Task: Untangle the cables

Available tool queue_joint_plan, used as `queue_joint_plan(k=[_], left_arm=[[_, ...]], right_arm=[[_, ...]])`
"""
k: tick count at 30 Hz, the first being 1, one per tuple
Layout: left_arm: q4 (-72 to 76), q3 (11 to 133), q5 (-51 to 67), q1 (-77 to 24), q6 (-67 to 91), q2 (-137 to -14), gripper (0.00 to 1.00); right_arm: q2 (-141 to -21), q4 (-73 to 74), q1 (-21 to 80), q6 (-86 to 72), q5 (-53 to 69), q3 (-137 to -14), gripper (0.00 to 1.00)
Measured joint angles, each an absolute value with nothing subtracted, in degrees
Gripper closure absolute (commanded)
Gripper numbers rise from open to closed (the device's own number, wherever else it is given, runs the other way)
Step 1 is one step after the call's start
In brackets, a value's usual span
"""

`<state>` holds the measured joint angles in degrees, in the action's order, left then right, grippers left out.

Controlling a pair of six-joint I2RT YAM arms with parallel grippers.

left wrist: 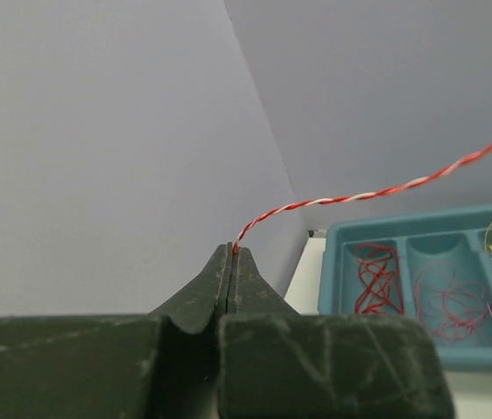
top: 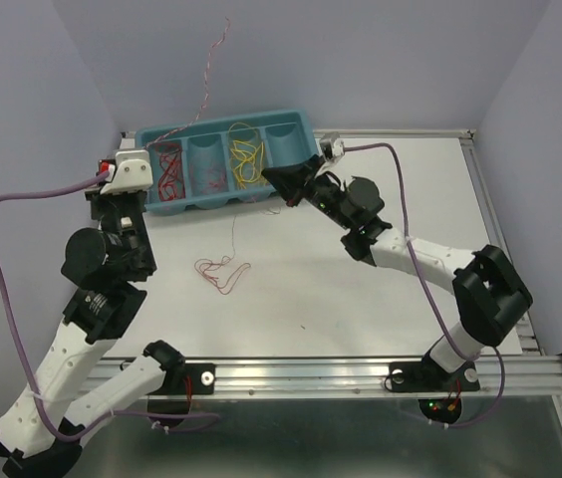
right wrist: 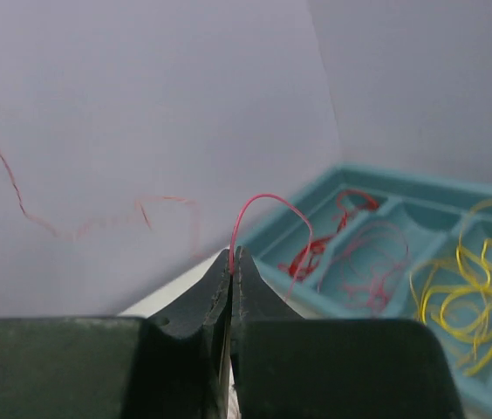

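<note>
Left wrist view: left gripper [left wrist: 231, 253] is pressed together, pinching the end of a twisted red-and-white wire [left wrist: 377, 192]. The wire rises over the teal plastic compartment tray [left wrist: 333, 262] near the far left corner of the white table [top: 361, 299]. Right gripper [right wrist: 231, 255] likewise pinches a thin red wire loop [right wrist: 268, 202] beside the tray's near right corner. Recommendation: hold both pinches firm and draw apart slowly, keeping strands clear of the tray's coils.

Clamped tight: left end effector [left wrist: 232, 253], right end effector [right wrist: 231, 254]
</note>
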<state>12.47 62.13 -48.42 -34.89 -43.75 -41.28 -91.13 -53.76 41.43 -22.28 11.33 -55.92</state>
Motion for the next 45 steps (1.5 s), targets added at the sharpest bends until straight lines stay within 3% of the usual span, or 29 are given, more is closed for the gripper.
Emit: queue_joint_plan(k=[11, 25, 33, 45], left_arm=[[10.9, 55.8, -50.3, -34.9, -41.4, -35.7, 1.0], [12.2, 54.7, -54.2, -34.9, -43.5, -31.8, 1.0], [12.5, 54.7, -55.3, -34.9, -44.5, -30.3, 1.0], [13.2, 54.8, -55.2, -34.9, -45.4, -30.8, 1.0]], right_arm=[[-102.2, -39.2, 41.6, -19.2, 13.3, -93.1, 0.99], [-133.3, -36.6, 41.6, -23.0, 15.4, -133.1, 1.0], [-145.3, -39.2, 41.6, -23.8, 15.1, -136.0, 1.0], [-151.2, -47.5, 41.6, -24.3, 13.8, -135.9, 0.99]])
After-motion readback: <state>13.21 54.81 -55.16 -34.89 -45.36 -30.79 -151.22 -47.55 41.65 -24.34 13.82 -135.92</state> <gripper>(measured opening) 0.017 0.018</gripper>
